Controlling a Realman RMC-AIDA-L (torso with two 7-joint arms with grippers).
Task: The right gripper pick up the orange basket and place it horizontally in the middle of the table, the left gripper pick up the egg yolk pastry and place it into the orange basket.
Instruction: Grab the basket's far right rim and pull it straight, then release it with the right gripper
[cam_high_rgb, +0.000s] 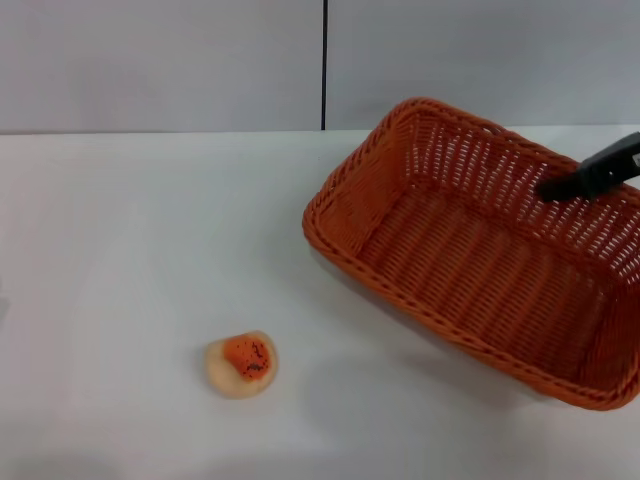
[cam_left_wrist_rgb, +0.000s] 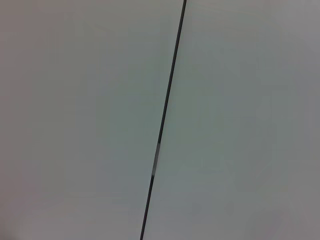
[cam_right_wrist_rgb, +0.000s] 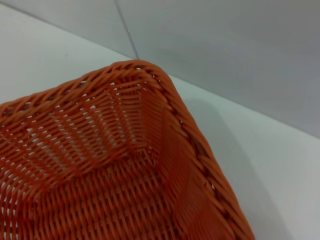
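Note:
The orange basket (cam_high_rgb: 372, 196) takes up the right half of the head view, set at a slant with one corner pointing toward the back wall. A faint shadow lies on the table (cam_high_rgb: 140, 250) beneath its near edge, so it seems raised a little. My right gripper (cam_high_rgb: 562, 186) reaches in from the right edge, and a black finger sits against the inside of the far wall, closing on the rim. The right wrist view looks down into a basket corner (cam_right_wrist_rgb: 150, 125). The egg yolk pastry (cam_high_rgb: 243, 363) lies at front left, orange patch up. My left gripper is out of view.
A grey back wall (cam_high_rgb: 200, 60) with a dark vertical seam (cam_high_rgb: 324, 65) runs behind the table, and the left wrist view shows only this wall (cam_left_wrist_rgb: 75, 120). White tabletop (cam_right_wrist_rgb: 270, 165) stretches between the pastry and the basket.

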